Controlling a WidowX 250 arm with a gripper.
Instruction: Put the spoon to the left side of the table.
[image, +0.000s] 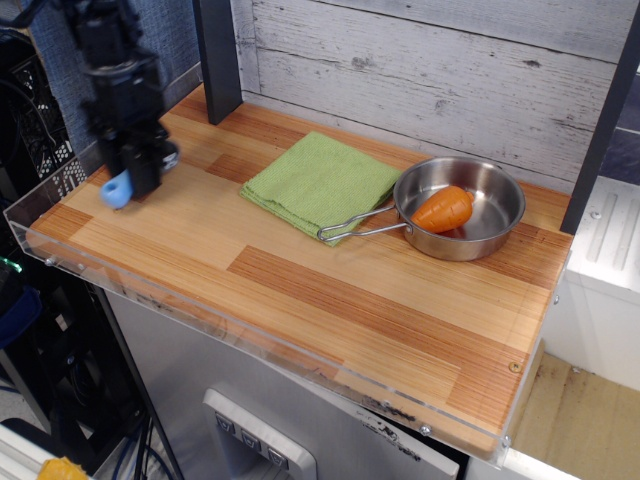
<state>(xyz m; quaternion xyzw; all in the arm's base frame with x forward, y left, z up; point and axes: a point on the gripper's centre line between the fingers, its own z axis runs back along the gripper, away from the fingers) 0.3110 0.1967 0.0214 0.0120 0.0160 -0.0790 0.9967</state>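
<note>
I find the gripper (138, 172) low over the left end of the table (300, 290), blurred by motion, with the spoon (117, 189) in its grasp. Only the light-blue handle end shows, sticking out at the gripper's lower left; the grey bowl is hidden behind the fingers. The jaws look closed on the spoon, since it hangs with the tool and nothing else supports it, though the blur keeps me from seeing the contact itself. I cannot tell whether the handle tip touches the wood or sits just above it.

The cloth (320, 182) lies mid-table, well apart from the gripper. The pan (462, 208) stands to its right, its wire handle reaching onto the cloth edge, with a carrot (443, 209) inside. Neither is in the way.

My judgement: the carry is all but finished and the step in hand is placement. The spoon is already over the left side, near the acrylic rim (30, 225). The next move calls for a short, steady descent until the spoon rests on the planks, then parting the jaws and lifting straight up. The risk I note is release too close to the rim, or from height, letting the spoon roll or bounce.
</note>
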